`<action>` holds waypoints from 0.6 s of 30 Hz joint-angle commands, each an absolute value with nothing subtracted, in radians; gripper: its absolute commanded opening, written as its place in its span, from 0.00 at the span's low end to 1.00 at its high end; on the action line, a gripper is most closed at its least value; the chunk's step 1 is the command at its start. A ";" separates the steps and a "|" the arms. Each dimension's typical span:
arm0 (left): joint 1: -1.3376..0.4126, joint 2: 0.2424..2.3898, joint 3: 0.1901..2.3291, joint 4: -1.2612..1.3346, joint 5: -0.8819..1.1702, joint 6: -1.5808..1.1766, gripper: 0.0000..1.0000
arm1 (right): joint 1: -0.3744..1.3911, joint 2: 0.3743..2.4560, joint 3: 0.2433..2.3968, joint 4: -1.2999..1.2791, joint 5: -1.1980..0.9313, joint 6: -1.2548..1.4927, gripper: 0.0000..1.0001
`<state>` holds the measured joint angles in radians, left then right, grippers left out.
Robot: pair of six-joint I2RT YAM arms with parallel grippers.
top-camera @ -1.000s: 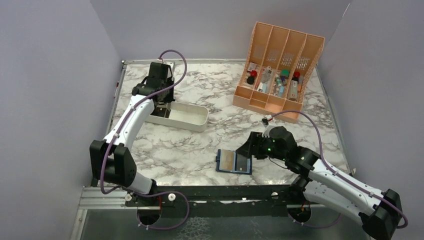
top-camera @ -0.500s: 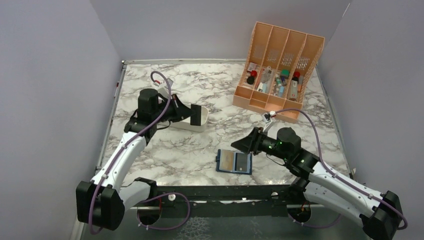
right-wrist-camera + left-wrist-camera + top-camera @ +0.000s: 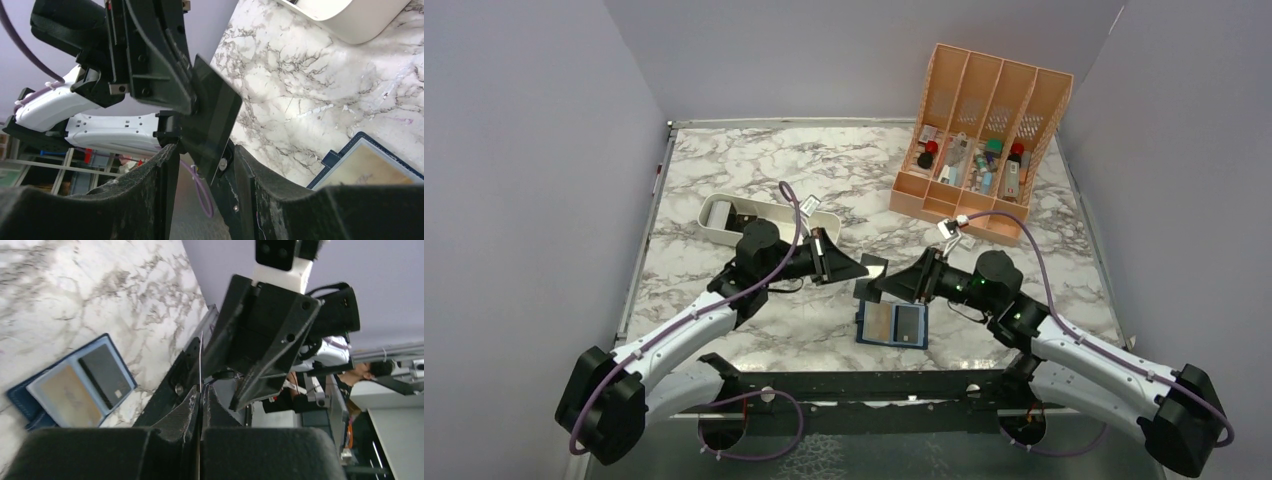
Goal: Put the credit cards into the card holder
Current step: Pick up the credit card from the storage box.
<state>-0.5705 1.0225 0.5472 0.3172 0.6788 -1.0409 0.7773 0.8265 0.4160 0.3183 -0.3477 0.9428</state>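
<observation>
Credit card hangs in mid-air just beyond the open card holder, clenched by the left gripper with the right gripper spread around it, so we judge that an early release or a skewed bite would drop it.

Top camera looks down; close wrist cameras face each other, all sharing the card holder.

Card holder: near edge, centre.
Card: just behind it, between your left gripper and right gripper.
Tray: behind, left.
Organizer: behind, right.
</observation>
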 commanded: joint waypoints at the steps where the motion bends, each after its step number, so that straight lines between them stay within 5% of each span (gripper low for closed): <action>1: -0.634 1.022 0.561 0.428 0.629 -1.086 0.00 | 0.781 0.808 0.412 0.392 -0.369 0.998 0.51; 4: -0.655 1.011 0.561 0.428 0.606 -1.091 0.00 | 0.781 0.761 0.389 0.372 -0.320 1.018 0.53; 8: -0.676 1.008 0.554 0.429 0.590 -1.100 0.00 | 0.781 0.712 0.368 0.367 -0.303 1.034 0.43; 14: -0.714 1.018 0.544 0.435 0.545 -1.109 0.00 | 0.781 0.683 0.356 0.371 -0.315 1.039 0.24; 18: -0.724 1.021 0.536 0.435 0.522 -1.103 0.04 | 0.781 0.662 0.341 0.340 -0.301 1.039 0.02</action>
<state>-0.7059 1.0210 0.5472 0.4072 0.5781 -1.1065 0.7769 0.6907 0.3515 0.3305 -0.3103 1.0275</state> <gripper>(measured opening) 0.009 0.095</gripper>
